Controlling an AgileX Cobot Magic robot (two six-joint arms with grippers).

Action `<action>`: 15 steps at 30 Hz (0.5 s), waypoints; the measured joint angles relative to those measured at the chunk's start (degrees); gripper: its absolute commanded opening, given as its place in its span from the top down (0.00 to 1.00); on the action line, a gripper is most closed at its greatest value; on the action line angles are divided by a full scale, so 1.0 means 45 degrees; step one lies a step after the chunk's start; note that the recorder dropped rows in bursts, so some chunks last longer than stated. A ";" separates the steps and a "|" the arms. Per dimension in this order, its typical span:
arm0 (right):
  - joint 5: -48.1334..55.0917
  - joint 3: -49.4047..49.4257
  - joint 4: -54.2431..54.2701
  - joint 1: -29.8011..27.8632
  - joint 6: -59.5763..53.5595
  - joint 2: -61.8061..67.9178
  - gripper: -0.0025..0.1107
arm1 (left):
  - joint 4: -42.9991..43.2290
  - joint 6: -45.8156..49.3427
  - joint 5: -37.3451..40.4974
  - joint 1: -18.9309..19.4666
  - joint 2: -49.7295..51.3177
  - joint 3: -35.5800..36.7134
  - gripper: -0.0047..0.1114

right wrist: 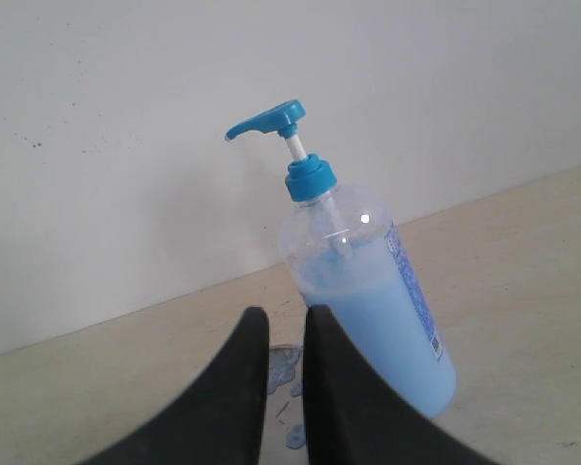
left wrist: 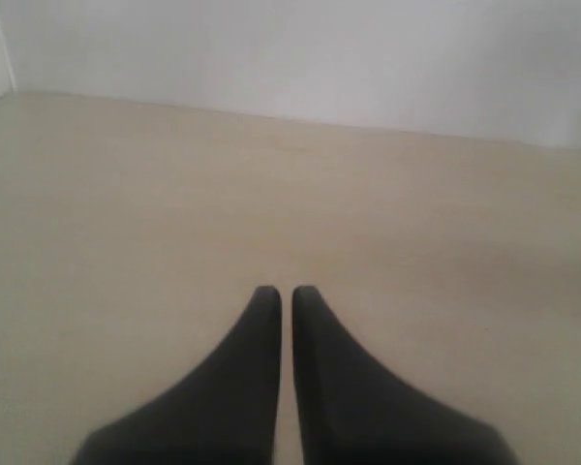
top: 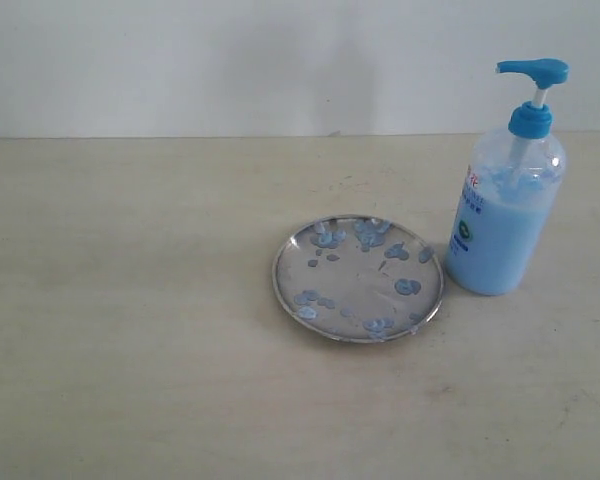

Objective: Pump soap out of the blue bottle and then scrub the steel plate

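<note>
1. Exterior view: your steel plate (top: 363, 277) lies flat on the counter (top: 130, 320), a little right of the middle. Pale blobs of soap (top: 408, 287) dot it, most of them near the rim. The blue bottle (top: 500, 225) stands upright just beside the plate's right edge. It is roughly two-thirds full of the same blue liquid, with its spout pointing left.
2. Left wrist view: your left fingers (left wrist: 257, 339) are all but closed, with only a thin slit between the tips. They hold nothing and sit over bare counter, with the wall (left wrist: 300, 48) beyond.
3. Right wrist view: your right fingers (right wrist: 240, 373) sit close together with a slim gap and grip nothing. The bottle stands beyond them, untouched. A few soap blobs show through the gap.
</note>
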 measured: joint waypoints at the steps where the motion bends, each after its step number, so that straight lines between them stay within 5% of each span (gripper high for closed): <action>1: 0.0000 0.0000 0.0000 0.0000 0.0000 0.0000 0.96 | 0.0207 -0.0209 0.0086 0.0000 0.0000 0.0028 0.92; 6: 0.0000 0.0000 0.0000 0.0000 0.0000 0.0000 0.96 | -0.1480 -0.0429 0.0058 0.0000 0.0000 0.0028 0.92; 15: 0.0000 0.0000 0.0000 0.0000 0.0000 0.0000 0.96 | -0.1813 0.1807 0.0410 0.0026 -0.0139 0.0028 0.92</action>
